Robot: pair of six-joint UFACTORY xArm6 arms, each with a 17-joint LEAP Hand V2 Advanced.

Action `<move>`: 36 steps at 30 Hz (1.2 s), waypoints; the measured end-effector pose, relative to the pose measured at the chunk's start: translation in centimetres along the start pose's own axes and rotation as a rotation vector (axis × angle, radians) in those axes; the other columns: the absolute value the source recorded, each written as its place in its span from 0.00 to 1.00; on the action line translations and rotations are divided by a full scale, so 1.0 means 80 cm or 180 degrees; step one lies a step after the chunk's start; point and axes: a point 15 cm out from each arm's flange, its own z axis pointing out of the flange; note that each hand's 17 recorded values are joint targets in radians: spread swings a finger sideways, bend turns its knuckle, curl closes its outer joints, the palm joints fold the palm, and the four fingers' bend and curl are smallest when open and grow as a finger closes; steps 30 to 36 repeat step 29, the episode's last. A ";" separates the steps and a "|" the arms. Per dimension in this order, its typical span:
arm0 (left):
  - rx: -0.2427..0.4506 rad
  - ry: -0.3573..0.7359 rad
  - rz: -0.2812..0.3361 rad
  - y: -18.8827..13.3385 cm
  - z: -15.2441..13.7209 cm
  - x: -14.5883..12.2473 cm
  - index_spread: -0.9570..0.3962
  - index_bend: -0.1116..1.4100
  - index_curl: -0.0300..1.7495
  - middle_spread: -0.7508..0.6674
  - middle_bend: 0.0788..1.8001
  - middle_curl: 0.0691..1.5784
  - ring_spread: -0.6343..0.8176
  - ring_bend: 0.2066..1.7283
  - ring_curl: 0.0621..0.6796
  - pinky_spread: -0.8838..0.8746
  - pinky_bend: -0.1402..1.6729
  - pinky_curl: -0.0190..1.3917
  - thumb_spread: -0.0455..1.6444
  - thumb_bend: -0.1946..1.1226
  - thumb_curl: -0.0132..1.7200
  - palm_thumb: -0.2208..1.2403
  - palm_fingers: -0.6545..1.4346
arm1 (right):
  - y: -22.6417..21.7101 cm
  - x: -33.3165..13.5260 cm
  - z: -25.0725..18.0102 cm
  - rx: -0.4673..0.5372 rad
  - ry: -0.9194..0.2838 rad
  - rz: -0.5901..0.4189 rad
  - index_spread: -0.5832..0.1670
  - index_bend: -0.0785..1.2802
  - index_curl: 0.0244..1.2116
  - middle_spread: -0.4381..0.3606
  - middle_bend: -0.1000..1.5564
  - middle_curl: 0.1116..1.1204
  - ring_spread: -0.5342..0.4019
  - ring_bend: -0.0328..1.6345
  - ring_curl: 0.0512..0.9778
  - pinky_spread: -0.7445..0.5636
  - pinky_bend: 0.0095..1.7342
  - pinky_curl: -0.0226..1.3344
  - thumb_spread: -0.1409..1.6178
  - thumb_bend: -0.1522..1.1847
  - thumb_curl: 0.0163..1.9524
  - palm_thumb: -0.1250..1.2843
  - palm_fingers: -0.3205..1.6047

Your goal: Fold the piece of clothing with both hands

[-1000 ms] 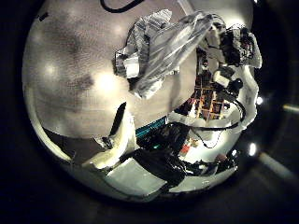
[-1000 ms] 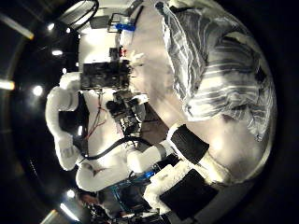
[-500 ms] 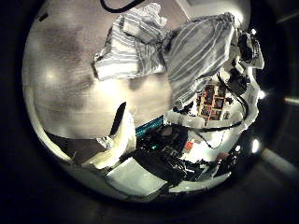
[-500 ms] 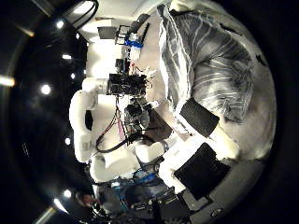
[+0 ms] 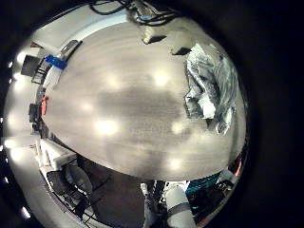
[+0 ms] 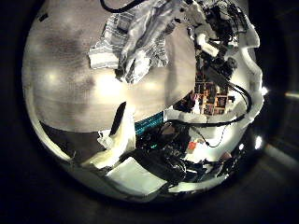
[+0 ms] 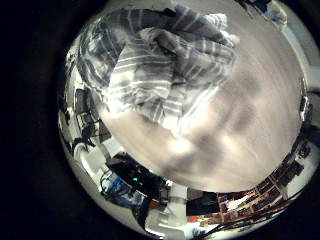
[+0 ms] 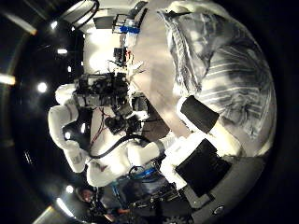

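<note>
A striped garment [image 5: 211,87] lies crumpled on the table [image 5: 114,104], away from my left hand, as the left little finger side palm view shows. In the left thumb side palm view the garment [image 6: 138,37] lies bunched, with the right hand [image 6: 213,33] beside it; my left hand's fingers [image 6: 117,135] are straight and hold nothing. In the right little finger side palm view the garment [image 7: 160,60] is close and fills much of the picture. In the right thumb side palm view a straight finger [image 8: 201,117] of my right hand lies at the garment's [image 8: 220,65] edge, and the left arm [image 8: 79,126] shows.
Several small objects [image 5: 47,68] lie at the table's far edge in the left little finger side palm view. Bare table top [image 7: 235,110] stretches beside the garment. Shelves and equipment [image 6: 210,98] stand beyond the table.
In the left thumb side view the garment looks more bunched and farther off, and the right hand still shows beside it. The right thumb side view has barely shifted; the left arm has not moved.
</note>
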 end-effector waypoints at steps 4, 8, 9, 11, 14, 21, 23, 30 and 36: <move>-0.0002 -0.0001 -0.0013 0.009 0.000 -0.001 0.71 0.19 0.21 0.74 0.06 0.14 0.76 0.29 0.25 0.77 0.32 0.24 0.68 0.13 0.21 0.44 0.33 | 0.003 0.028 0.007 -0.0126 0.0664 -0.0114 0.10 0.41 0.35 0.37 0.26 0.20 0.65 0.30 0.10 0.94 0.25 0.21 0.74 0.09 0.28 0.52 0.29; 0.0001 0.0016 -0.0019 0.011 0.000 -0.003 0.71 0.19 0.21 0.74 0.06 0.14 0.76 0.29 0.25 0.77 0.32 0.24 0.68 0.13 0.21 0.44 0.33 | 0.005 0.066 -0.007 -0.0227 0.1485 -0.0178 0.12 0.40 0.34 0.42 0.22 0.20 0.70 0.27 0.10 0.93 0.23 0.21 0.74 0.09 0.27 0.48 0.28; 0.0001 0.0016 -0.0020 0.011 0.001 -0.003 0.71 0.19 0.21 0.74 0.06 0.14 0.76 0.30 0.25 0.77 0.32 0.24 0.68 0.13 0.21 0.44 0.33 | 0.004 0.069 -0.011 -0.0232 0.1616 -0.0186 0.13 0.38 0.34 0.43 0.22 0.20 0.71 0.27 0.10 0.93 0.23 0.21 0.75 0.10 0.26 0.48 0.27; 0.0006 0.0015 -0.0030 0.012 0.000 -0.002 0.71 0.19 0.21 0.74 0.06 0.14 0.76 0.30 0.25 0.77 0.32 0.24 0.68 0.13 0.21 0.44 0.33 | 0.007 0.065 -0.021 -0.0210 0.1733 -0.0172 0.15 0.35 0.33 0.44 0.21 0.20 0.72 0.26 0.10 0.93 0.23 0.21 0.75 0.10 0.26 0.47 0.27; -0.0001 0.0019 -0.0040 0.010 0.001 0.001 0.71 0.19 0.21 0.74 0.06 0.14 0.76 0.30 0.25 0.77 0.32 0.24 0.67 0.13 0.22 0.44 0.33 | 0.021 0.059 -0.052 -0.0136 0.1740 -0.0124 0.18 0.27 0.30 0.47 0.19 0.20 0.74 0.26 0.11 0.93 0.24 0.21 0.76 0.10 0.25 0.45 0.26; -0.0003 0.0024 -0.0156 -0.002 -0.002 0.013 0.70 0.19 0.21 0.74 0.06 0.14 0.75 0.30 0.24 0.77 0.32 0.24 0.67 0.13 0.22 0.44 0.33 | 0.088 0.062 -0.156 0.0073 0.1756 0.0163 0.19 0.20 0.28 0.48 0.17 0.20 0.76 0.24 0.12 0.92 0.23 0.21 0.78 0.10 0.23 0.41 0.26; -0.0015 0.0018 -0.0195 -0.008 -0.003 0.020 0.70 0.19 0.21 0.74 0.06 0.14 0.75 0.30 0.24 0.77 0.32 0.24 0.67 0.13 0.22 0.44 0.33 | 0.116 0.060 -0.179 0.0063 0.1749 0.0256 0.20 0.19 0.27 0.49 0.17 0.20 0.76 0.24 0.13 0.92 0.23 0.21 0.78 0.09 0.22 0.39 0.26; -0.0055 0.0036 -0.0268 -0.015 -0.012 0.041 0.70 0.19 0.21 0.74 0.06 0.14 0.75 0.30 0.24 0.77 0.32 0.24 0.67 0.13 0.22 0.44 0.33 | 0.201 0.057 -0.234 0.0005 0.1726 0.0545 0.21 0.18 0.26 0.50 0.17 0.20 0.76 0.24 0.15 0.92 0.23 0.22 0.80 0.10 0.19 0.35 0.26; -0.0055 0.0036 -0.0268 -0.015 -0.012 0.041 0.70 0.19 0.21 0.74 0.06 0.14 0.75 0.30 0.24 0.77 0.32 0.24 0.67 0.13 0.22 0.44 0.33 | 0.201 0.057 -0.234 0.0005 0.1726 0.0545 0.21 0.18 0.26 0.50 0.17 0.20 0.76 0.24 0.15 0.92 0.23 0.22 0.80 0.10 0.19 0.35 0.26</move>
